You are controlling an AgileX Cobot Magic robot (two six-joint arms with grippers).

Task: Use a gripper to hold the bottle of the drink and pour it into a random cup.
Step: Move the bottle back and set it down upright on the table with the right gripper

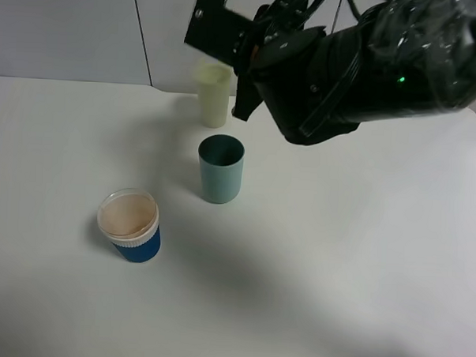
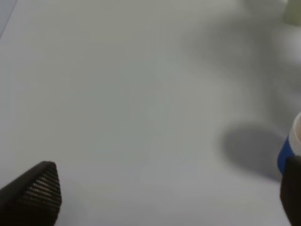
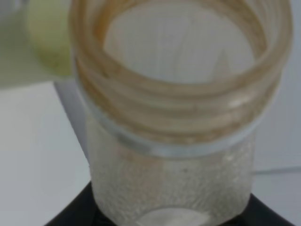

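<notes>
Right pincer [image 3: 169, 217] clamped on bottle [image 3: 174, 160]; long axis across pincer, capless mouth pointing up

Teal cup [image 1: 220, 170], cream cup [image 1: 213, 98] behind it, blue white-rimmed cup [image 1: 133, 233], white table [image 1: 361, 255]

White table [image 1: 337, 254] bearing a teal cup [image 1: 220, 171], a pale yellow cup [image 1: 213, 97] and a blue cup [image 1: 130, 225], all upright.

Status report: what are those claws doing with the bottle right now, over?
Left gripper open, empty. Right gripper shut on the bottle, capless, up near the pale yellow cup. Teal cup and blue cup stand apart; nothing blocking.
</notes>
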